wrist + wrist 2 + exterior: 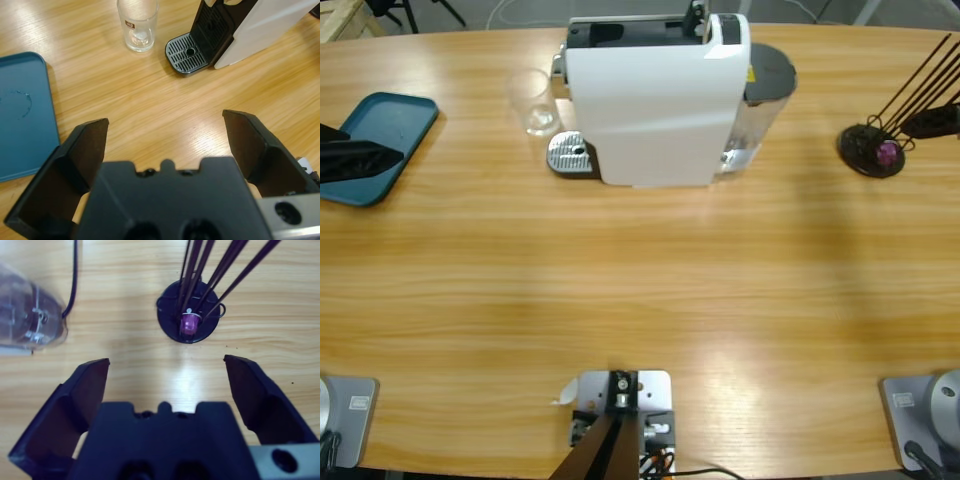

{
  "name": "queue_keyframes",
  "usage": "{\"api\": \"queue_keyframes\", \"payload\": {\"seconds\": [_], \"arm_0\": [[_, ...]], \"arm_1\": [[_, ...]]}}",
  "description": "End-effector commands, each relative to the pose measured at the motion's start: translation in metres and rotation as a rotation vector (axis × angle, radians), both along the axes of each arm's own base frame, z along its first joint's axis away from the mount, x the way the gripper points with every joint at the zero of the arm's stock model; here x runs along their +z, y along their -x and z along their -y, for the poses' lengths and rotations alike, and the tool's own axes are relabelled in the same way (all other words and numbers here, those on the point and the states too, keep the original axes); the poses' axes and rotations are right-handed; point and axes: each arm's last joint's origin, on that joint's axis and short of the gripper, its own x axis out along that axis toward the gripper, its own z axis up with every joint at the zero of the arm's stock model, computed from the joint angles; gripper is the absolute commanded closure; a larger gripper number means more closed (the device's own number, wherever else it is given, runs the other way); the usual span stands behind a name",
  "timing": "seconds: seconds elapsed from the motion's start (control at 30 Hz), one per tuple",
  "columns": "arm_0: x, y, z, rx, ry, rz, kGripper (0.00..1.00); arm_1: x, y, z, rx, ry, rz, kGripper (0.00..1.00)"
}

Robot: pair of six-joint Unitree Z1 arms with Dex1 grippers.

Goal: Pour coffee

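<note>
Sitting beside the white coffee machine (655, 110), the clear empty glass (137, 24) holds no visible coffee. Left gripper (165, 145) and right gripper (165, 385) are both spread wide, nothing held.

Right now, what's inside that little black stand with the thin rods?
One small purple capsule sits at the base of the black stand, between its rods. The rods hide anything behind it.
</note>
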Motion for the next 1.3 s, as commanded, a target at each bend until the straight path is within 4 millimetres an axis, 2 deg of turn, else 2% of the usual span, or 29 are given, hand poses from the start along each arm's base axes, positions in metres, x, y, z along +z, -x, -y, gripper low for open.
{"api": "queue_keyframes", "payload": {"seconds": [0.03,0.1,0.23,0.4,0.67,0.9,1.17,1.23,1.3], "arm_0": [[-0.017,-0.01,0.006,0.013,-0.045,-0.086,0.009],[-0.018,-0.011,0.007,0.013,-0.047,-0.089,0.009],[-0.018,-0.011,0.007,0.013,-0.048,-0.086,0.009],[-0.018,-0.011,0.007,0.014,-0.05,-0.088,0.009],[-0.019,-0.011,0.007,0.012,-0.053,-0.089,0.009],[-0.02,-0.011,0.007,0.012,-0.052,-0.092,0.008],[-0.021,-0.011,0.007,0.011,-0.057,-0.096,0.009],[-0.022,-0.011,0.007,0.011,-0.057,-0.097,0.009],[-0.022,-0.011,0.007,0.012,-0.056,-0.097,0.009]], "arm_1": [[-0.043,-0.028,0.005,-0.104,-0.017,-0.098,0.246],[-0.054,-0.027,0.009,-0.134,-0.02,-0.115,0.329],[-0.064,-0.029,0.01,-0.157,-0.014,-0.134,0.329],[-0.08,-0.041,0.011,-0.174,-0.016,-0.176,0.33],[-0.09,-0.057,0.019,-0.201,-0.016,-0.198,0.331],[-0.101,-0.069,0.018,-0.197,-0.012,-0.206,0.331],[-0.098,-0.072,0.018,-0.178,-0.01,-0.166,0.331],[-0.093,-0.067,0.019,-0.18,-0.008,-0.136,0.345],[-0.089,-0.056,0.017,-0.177,0.0,-0.087,0.402]]}}
